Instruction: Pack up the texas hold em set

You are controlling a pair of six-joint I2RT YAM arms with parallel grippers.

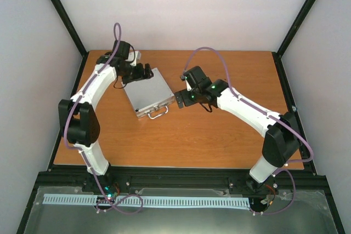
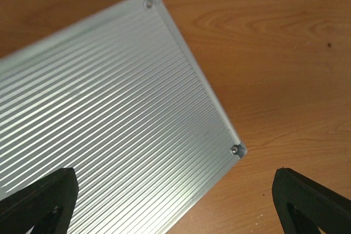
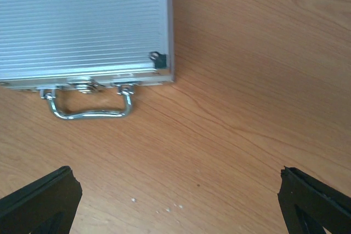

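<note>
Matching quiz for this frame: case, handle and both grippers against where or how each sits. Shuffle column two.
1. ribbed silver aluminium case
2. curved metal handle
3. left gripper
4. right gripper

a. open, over bare wooden table beside the case
b. shut, lying flat on the table
c. open, high above the case's far edge
d. sticking out from the case's near side

Pairs: 1-b, 2-d, 3-c, 4-a
</note>
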